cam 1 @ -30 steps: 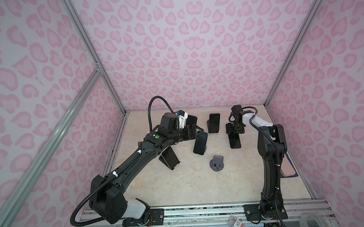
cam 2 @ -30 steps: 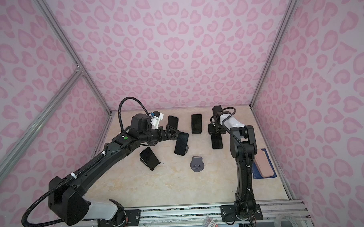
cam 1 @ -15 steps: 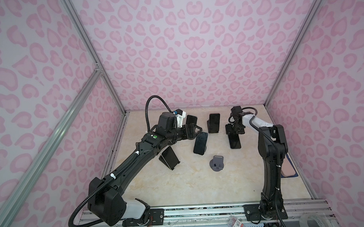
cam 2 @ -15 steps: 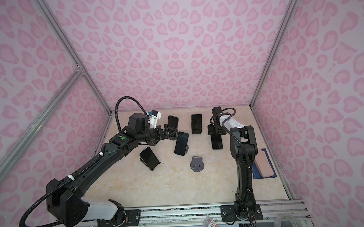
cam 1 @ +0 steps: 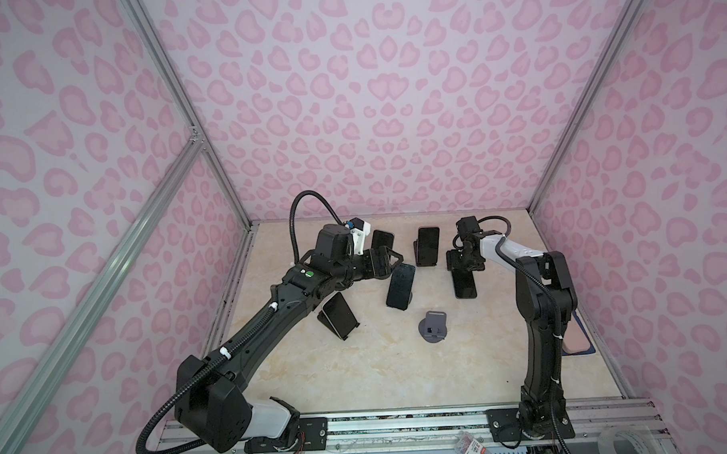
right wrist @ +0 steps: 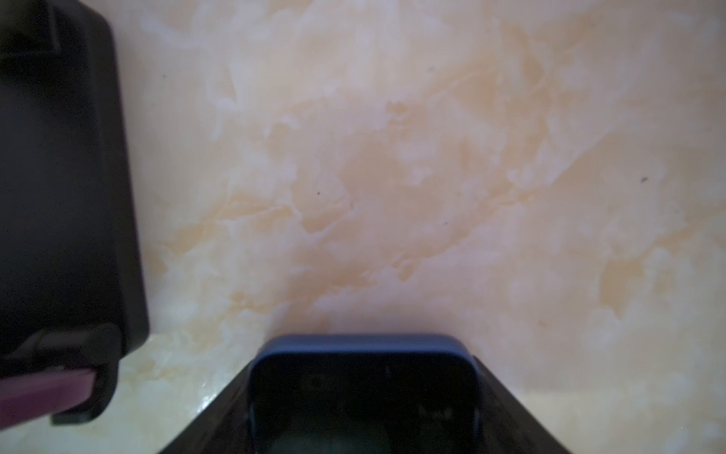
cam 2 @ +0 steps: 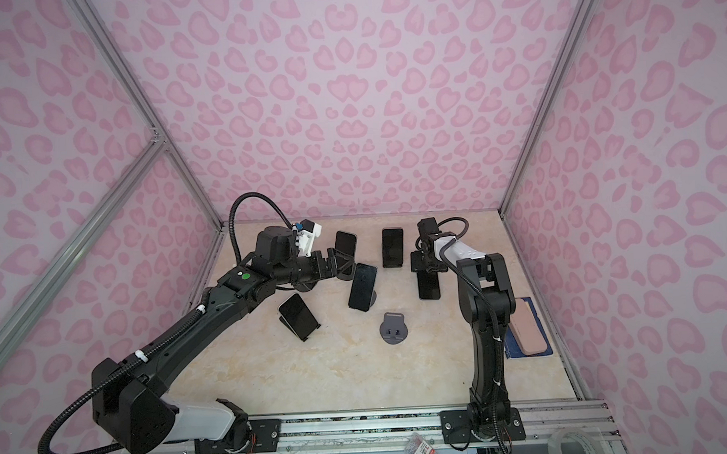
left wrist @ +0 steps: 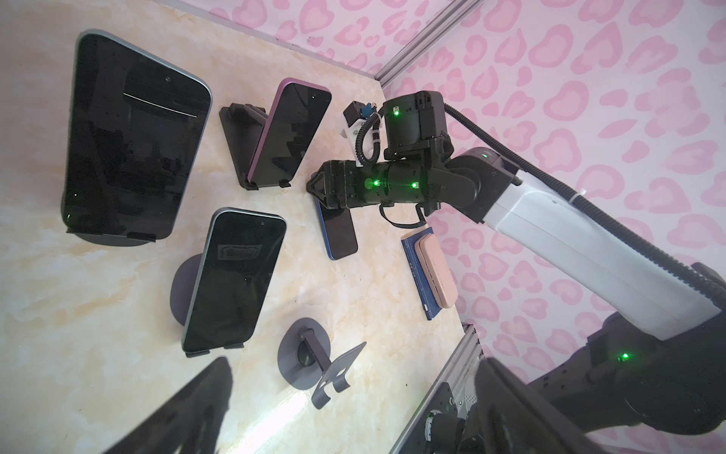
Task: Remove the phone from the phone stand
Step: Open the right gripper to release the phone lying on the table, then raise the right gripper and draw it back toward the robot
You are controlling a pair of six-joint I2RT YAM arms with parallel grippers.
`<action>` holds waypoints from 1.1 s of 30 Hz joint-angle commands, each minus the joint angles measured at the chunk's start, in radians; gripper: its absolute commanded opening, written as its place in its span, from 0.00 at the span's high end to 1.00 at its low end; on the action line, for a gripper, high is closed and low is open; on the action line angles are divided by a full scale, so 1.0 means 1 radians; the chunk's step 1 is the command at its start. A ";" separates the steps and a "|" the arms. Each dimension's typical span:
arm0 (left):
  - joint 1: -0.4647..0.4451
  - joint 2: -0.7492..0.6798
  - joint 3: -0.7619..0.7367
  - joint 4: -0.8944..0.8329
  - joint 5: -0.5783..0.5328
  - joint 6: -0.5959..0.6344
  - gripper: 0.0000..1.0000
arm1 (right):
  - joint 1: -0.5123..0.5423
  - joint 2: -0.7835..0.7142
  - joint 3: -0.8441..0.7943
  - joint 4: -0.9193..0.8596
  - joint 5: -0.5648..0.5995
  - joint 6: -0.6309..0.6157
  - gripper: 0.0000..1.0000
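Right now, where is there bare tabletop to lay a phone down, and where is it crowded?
Widest bare patch: the front of the tabletop, between the empty grey stand and the metal rail. A smaller one lies between that stand and the right arm. The back half is crowded: four phones on stands and the flat blue phone.

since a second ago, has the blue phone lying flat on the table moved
yes, the phone has shifted a little to the left, a bit nearer the empty grey stand in both top views
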 commanded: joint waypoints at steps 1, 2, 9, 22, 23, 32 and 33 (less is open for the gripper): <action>0.001 0.005 0.004 0.026 -0.001 0.007 0.00 | 0.006 0.029 -0.019 -0.075 -0.141 0.025 0.22; 0.001 0.004 0.005 0.026 0.001 0.008 0.00 | 0.006 0.028 -0.020 -0.075 -0.142 0.024 0.22; 0.001 -0.018 0.003 0.031 0.002 0.007 0.00 | 0.007 -0.002 -0.058 -0.039 -0.137 0.053 0.19; 0.001 -0.057 -0.001 0.030 -0.035 0.025 0.00 | 0.008 -0.249 -0.121 -0.018 0.016 0.154 0.08; 0.001 -0.061 -0.001 0.029 -0.038 0.028 0.00 | 0.009 -0.273 -0.126 -0.024 0.028 0.160 0.08; 0.002 -0.105 -0.021 0.030 -0.148 0.047 0.00 | 0.120 -0.626 -0.353 -0.041 0.165 0.228 0.11; 0.002 -0.114 -0.027 0.032 -0.168 0.051 0.00 | 0.131 -0.665 -0.388 -0.030 0.162 0.233 0.12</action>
